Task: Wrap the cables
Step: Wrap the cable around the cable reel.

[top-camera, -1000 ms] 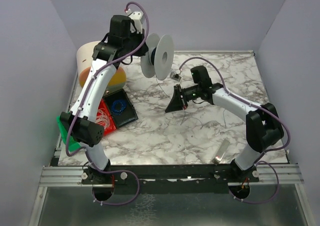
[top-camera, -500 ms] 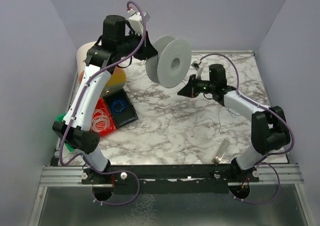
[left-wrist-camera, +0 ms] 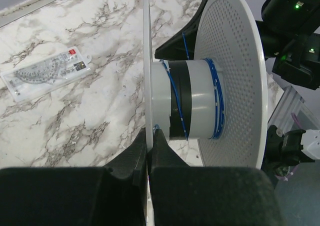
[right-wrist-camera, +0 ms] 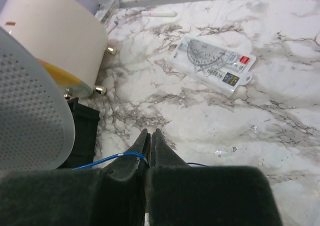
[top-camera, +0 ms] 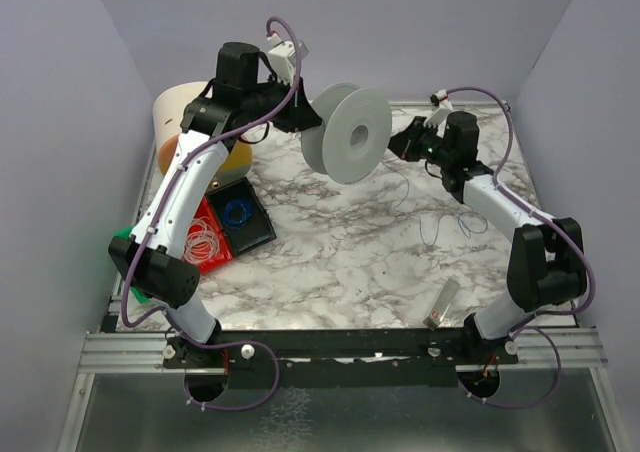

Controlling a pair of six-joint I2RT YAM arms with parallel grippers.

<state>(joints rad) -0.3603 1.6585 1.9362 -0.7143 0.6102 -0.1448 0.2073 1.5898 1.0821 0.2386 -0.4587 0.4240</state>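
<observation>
My left gripper (top-camera: 308, 122) is shut on the rim of one flange of a white spool (top-camera: 350, 132) and holds it up in the air over the back of the table. In the left wrist view the jaws (left-wrist-camera: 150, 133) pinch the thin flange, and the thin blue cable (left-wrist-camera: 178, 106) lies in a few turns round the spool's core (left-wrist-camera: 197, 98). My right gripper (top-camera: 402, 144) is just right of the spool, shut on the cable (right-wrist-camera: 107, 159), which runs from its fingertips (right-wrist-camera: 150, 134) left towards the spool's perforated flange (right-wrist-camera: 30, 116). Loose wavy cable (top-camera: 430, 227) trails on the marble.
A cream cylinder (top-camera: 185, 112) stands at the back left. A black tray with a blue coil (top-camera: 240, 217) and a red tray with a white coil (top-camera: 205, 242) lie at the left. A packaged protractor (right-wrist-camera: 215, 63) lies under the spool. A small clear piece (top-camera: 443, 304) lies near the front right.
The left arm has swung the spool right and turned its face more to the camera. The right gripper has moved from mid-table up to the back right, beside the spool, pulling the cable along.
</observation>
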